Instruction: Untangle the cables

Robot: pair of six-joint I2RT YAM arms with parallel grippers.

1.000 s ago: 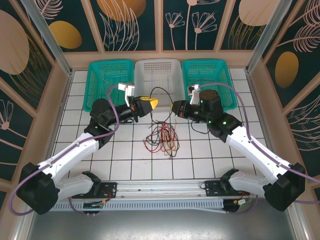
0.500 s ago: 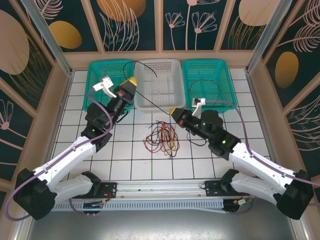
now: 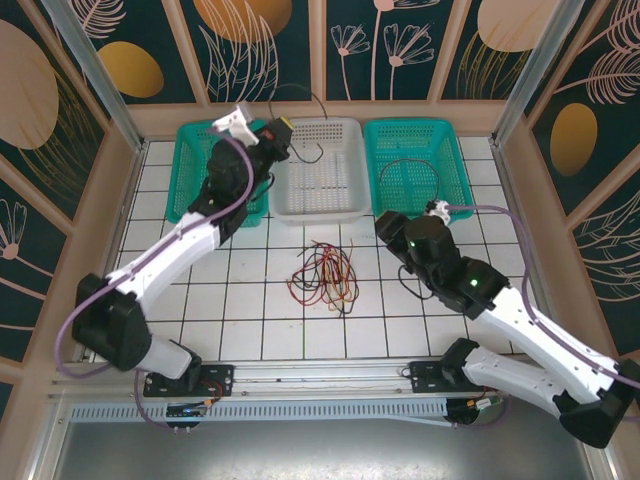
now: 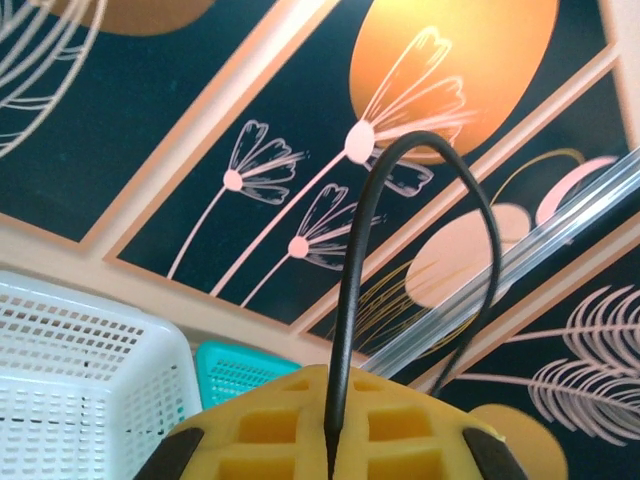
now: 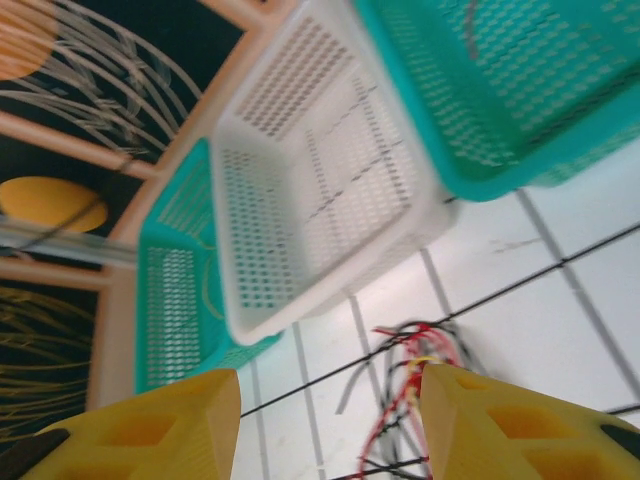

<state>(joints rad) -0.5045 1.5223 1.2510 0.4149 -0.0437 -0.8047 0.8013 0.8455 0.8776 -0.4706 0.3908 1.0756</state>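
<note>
Your right gripper (image 5: 330, 420) has just let go: a moment ago it was clamped beside the left one over the pile, and now its yellow fingers stand apart with nothing between them, drawn back toward its own side; your left gripper (image 4: 330, 425) has meanwhile swung up and away to the far edge, where it hangs above the white basket (image 3: 320, 205), clenched on one black cable (image 4: 342, 320) that arches out of its pads; in my judgement that strand is now free of the others and ready to be dropped, so one more piece of the job looks nearly done; the tangle (image 3: 322, 275) lies on the surface (image 3: 250, 320) between the two arms, well apart from both grippers, and it remains to be worked; counting: two grippers, one grasping and one released; three baskets, one white between two teal baskets (image 3: 448, 205); one black cable in the grip; one dark loop (image 3: 405, 163) lying in the right-hand teal basket; one tangle of red, yellow and black strands, whose number I cannot tell
</note>
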